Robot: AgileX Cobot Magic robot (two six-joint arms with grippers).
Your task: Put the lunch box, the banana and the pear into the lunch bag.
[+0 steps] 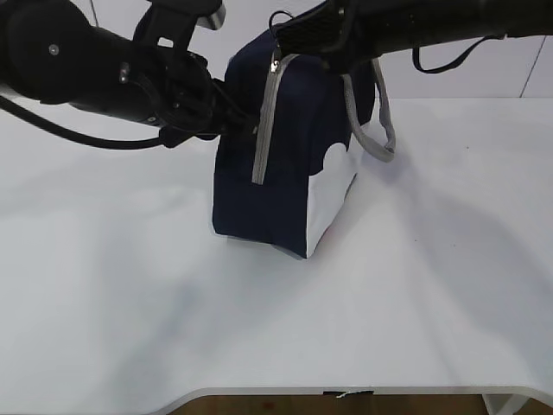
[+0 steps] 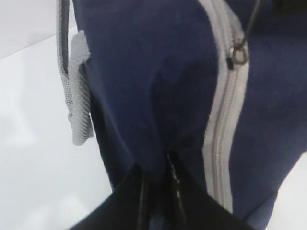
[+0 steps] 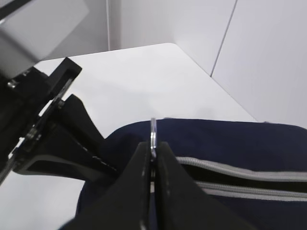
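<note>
In the exterior view the lunch bag (image 1: 289,164) stands upright on the white table (image 1: 259,328), just above the middle of the picture, its white panel (image 1: 333,194) facing toward four o'clock. The grey zipper (image 1: 265,121) runs down its near end. The left gripper (image 1: 232,117) comes in from nine o'clock and presses against the bag's navy side, pinching a fold of fabric. The right gripper (image 1: 281,47) reaches in from two o'clock to the bag's top corner, at the head of the zipper. A grey webbing handle (image 1: 380,121) hangs at the bag's three o'clock side.

In the left wrist view the left gripper (image 2: 158,184), at six o'clock, is nearly shut on a ridge of navy fabric (image 2: 158,124). The zipper (image 2: 225,124) runs beside it at three o'clock, its slider (image 2: 238,55) near one o'clock.

In the right wrist view the right gripper (image 3: 152,165) is clamped tight on the ring pull (image 3: 153,136), with the zipper tape (image 3: 240,179) leading off to three o'clock.
</note>
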